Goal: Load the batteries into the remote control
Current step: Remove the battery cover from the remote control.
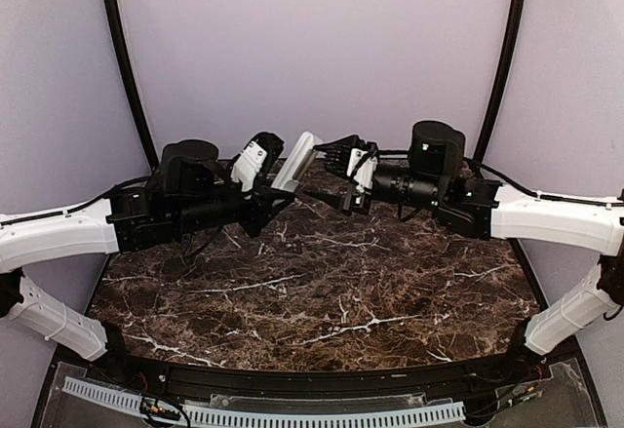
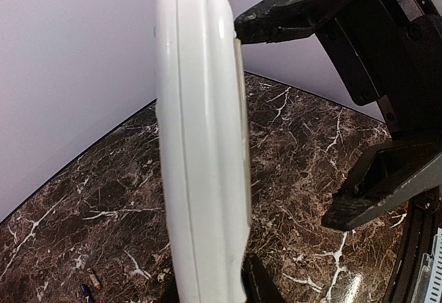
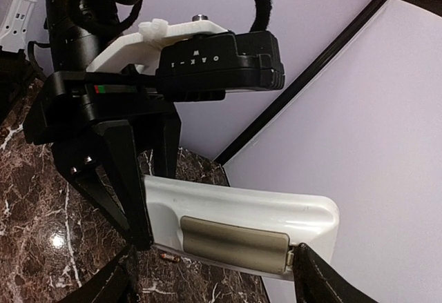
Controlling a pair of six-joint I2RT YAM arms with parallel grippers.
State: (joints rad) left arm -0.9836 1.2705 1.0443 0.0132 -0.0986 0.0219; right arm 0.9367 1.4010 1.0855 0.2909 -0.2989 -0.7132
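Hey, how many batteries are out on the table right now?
2. The batteries lie close together on the marble table, at the lower left of the left wrist view, apart from the remote control held in the air. More may be hidden behind the arms.

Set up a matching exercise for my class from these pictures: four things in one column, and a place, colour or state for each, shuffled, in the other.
Things:
1. remote control
2. batteries
3. panel on the remote's back
4. table

Descriptions:
A. dark veined marble
B. held in the air
C. grey-beige
D. lying on the table

Pairs: 1-B; 2-D; 3-C; 4-A
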